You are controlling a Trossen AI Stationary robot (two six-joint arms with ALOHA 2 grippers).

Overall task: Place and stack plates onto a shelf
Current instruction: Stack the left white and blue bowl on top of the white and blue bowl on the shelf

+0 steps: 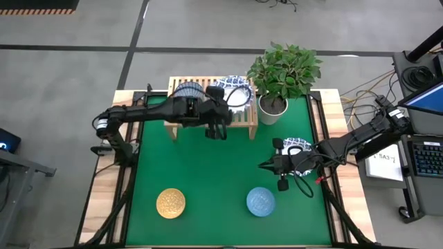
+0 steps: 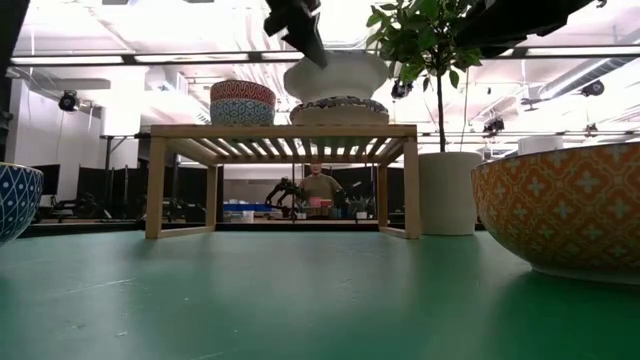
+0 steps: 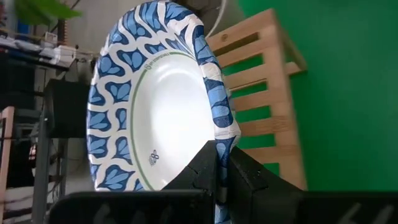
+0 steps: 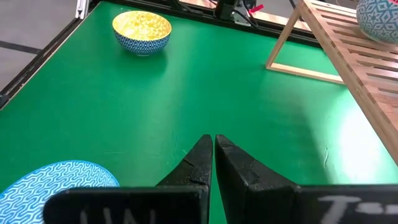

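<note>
Pinched in the left gripper (image 3: 222,177) is a white plate with blue patterned rim (image 3: 155,99) — jaws clamp its edge, plate held tilted above the shelf (image 3: 264,93). High view puts this gripper over the shelf's right part, by the potted plant (image 1: 282,76). In the low view the held plate hangs over a plate already on the slats (image 2: 338,110).

Right gripper (image 4: 213,155): jaws pressed together, holding nothing, well above the green mat approx. mid-right, near another blue-rimmed plate (image 1: 296,149).

Progress, as judged: 1 stack of small bowls (image 2: 242,103) sits on the shelf's left part, at least 1 plate on the right, 1 more about to go down. Left on the table — yellow bowl (image 1: 170,203), light blue bowl (image 1: 261,201), the plate by the right arm. Exact count on the shelf can't be told. Roughly halfway.
</note>
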